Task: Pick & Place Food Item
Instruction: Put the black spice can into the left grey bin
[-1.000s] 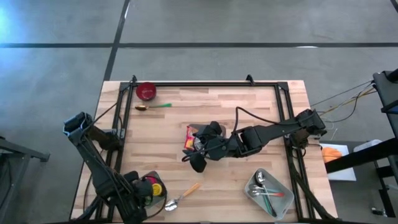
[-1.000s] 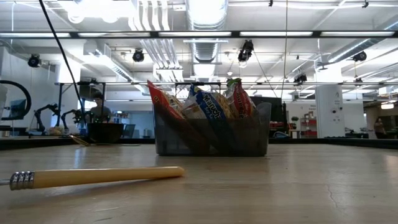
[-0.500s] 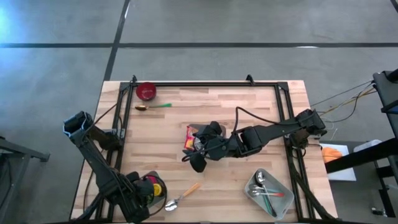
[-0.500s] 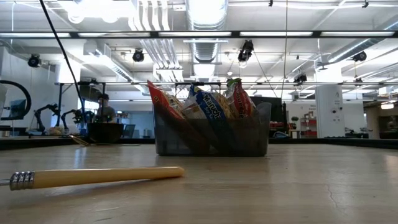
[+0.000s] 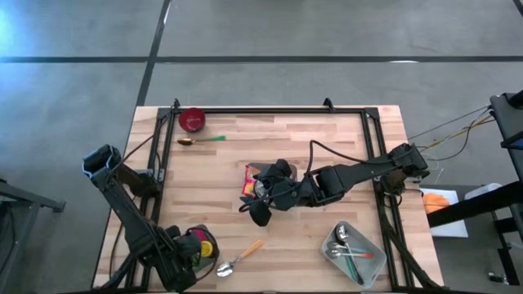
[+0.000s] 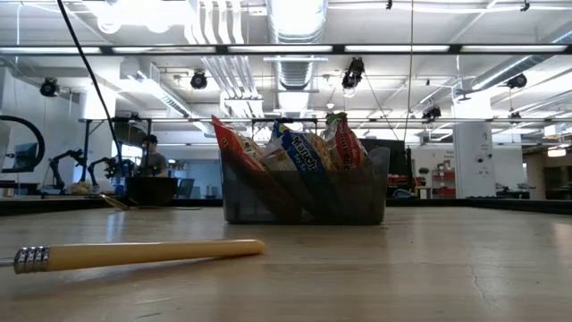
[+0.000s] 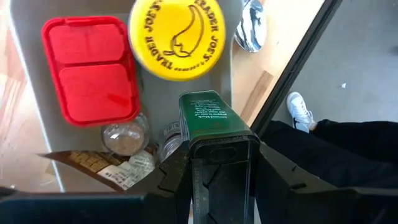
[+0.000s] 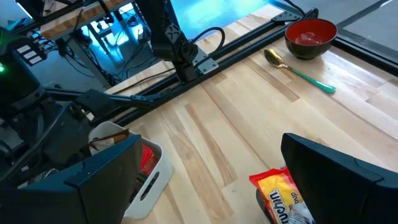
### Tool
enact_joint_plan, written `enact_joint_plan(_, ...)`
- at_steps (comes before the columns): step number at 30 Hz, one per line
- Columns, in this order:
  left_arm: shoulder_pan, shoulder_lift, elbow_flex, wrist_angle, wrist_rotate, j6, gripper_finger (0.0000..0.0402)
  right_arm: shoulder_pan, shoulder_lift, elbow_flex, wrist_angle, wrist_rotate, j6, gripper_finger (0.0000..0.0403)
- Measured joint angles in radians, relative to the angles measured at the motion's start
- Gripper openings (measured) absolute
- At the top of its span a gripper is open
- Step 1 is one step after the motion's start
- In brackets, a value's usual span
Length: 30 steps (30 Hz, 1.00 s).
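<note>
Left gripper [image 5: 186,260] sits at the near-left corner of the table [image 5: 327,147], over a grey bin [image 7: 233,56]; jaws narrow, clamped on a green tin [image 7: 211,121] held just above the bin's contents. In the bin: a red two-compartment container [image 7: 90,68], a yellow round lid [image 7: 180,38] printed with a banana logo, beside the red container, two small clear jars [image 7: 124,138], and a brown snack packet [image 7: 102,167]. A spoon bowl [image 7: 250,25] lies on the wood just outside the bin's right wall; in the high view that wooden-handled spoon [image 5: 239,257] lies to the right of the bin. A person's dark trouser leg and white shoe [image 7: 297,111] show beyond the table edge. Right gripper [image 5: 263,194] hangs at mid-table over a dark basket [image 6: 304,192] full of snack packets; jaws wide, holding nothing. A red-and-yellow snack bag [image 5: 248,180] sticks out at the gripper's left side; the right wrist view shows it [image 8: 283,196] between the spread fingers, contact cannot be told. Far left: red bowl [image 5: 192,119] with a green-handled spoon [image 5: 200,140] just near of it. Near right: grey tray [image 5: 351,251] holding cutlery.
</note>
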Motion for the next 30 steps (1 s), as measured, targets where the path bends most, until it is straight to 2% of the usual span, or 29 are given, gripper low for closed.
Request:
enact_joint_plan(12, 0.002, -0.051, 0.000, -0.006, 0.007, -0.046, 0.0120, 0.000, 0.000, 0.000, 0.000, 0.000, 0.000, 0.0380)
enact_joint_plan(17, 0.002, -0.055, -0.002, 0.008, -0.020, -0.052, 0.0120, 0.000, 0.000, 0.000, 0.000, 0.000, 0.000, 0.0380)
enact_joint_plan(21, 0.009, -0.055, -0.025, 0.068, -0.029, -0.051, 0.0120, 0.000, 0.000, 0.000, 0.000, 0.000, 0.000, 0.0380)
enact_joint_plan(30, 0.019, -0.055, -0.095, 0.083, -0.022, -0.052, 0.0120, 0.000, 0.000, 0.000, 0.000, 0.000, 0.000, 0.0380)
